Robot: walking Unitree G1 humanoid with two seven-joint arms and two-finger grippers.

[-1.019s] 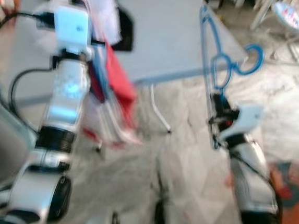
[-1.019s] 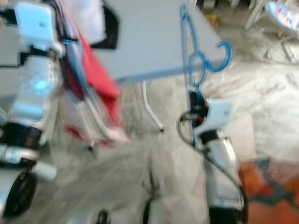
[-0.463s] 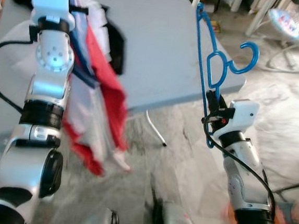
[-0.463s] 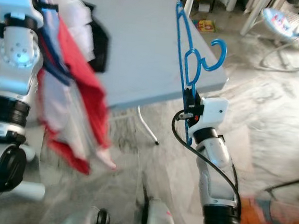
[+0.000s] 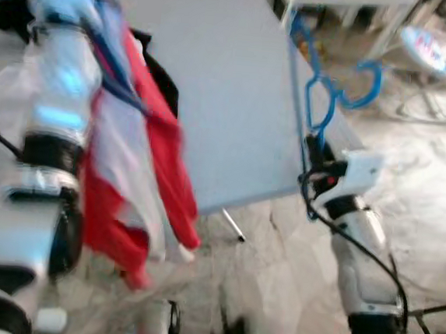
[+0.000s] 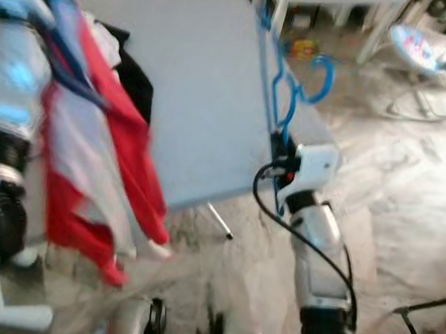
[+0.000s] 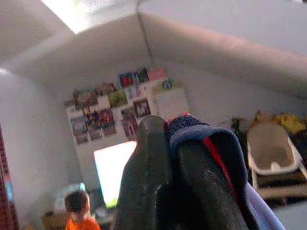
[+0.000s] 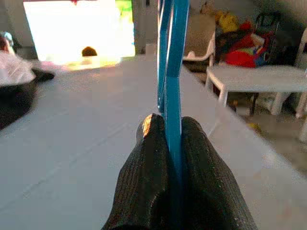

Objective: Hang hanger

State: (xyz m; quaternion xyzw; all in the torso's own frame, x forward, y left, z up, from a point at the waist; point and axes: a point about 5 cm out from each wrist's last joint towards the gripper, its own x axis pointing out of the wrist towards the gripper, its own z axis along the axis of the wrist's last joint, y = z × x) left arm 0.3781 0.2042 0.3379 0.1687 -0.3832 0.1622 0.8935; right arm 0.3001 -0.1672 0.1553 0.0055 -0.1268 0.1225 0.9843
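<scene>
My right gripper is shut on a blue plastic hanger and holds it upright by one of its shoulder arms, beside the near right corner of the grey table. The hanger's hook points right, away from the table. My left arm is raised high at the left. Its gripper is shut on the dark blue collar of a red, white and blue garment, which hangs down along the arm over the table's left part.
Dark clothing lies on the table behind the garment. White furniture and a baby bouncer stand beyond the table at the right. Pale marble floor lies under my right arm. A person in orange sits far off.
The whole view has shifted and blurred as the camera moved. My left arm has lifted the garment higher, so it now hangs free. My right gripper still holds the hanger upright.
</scene>
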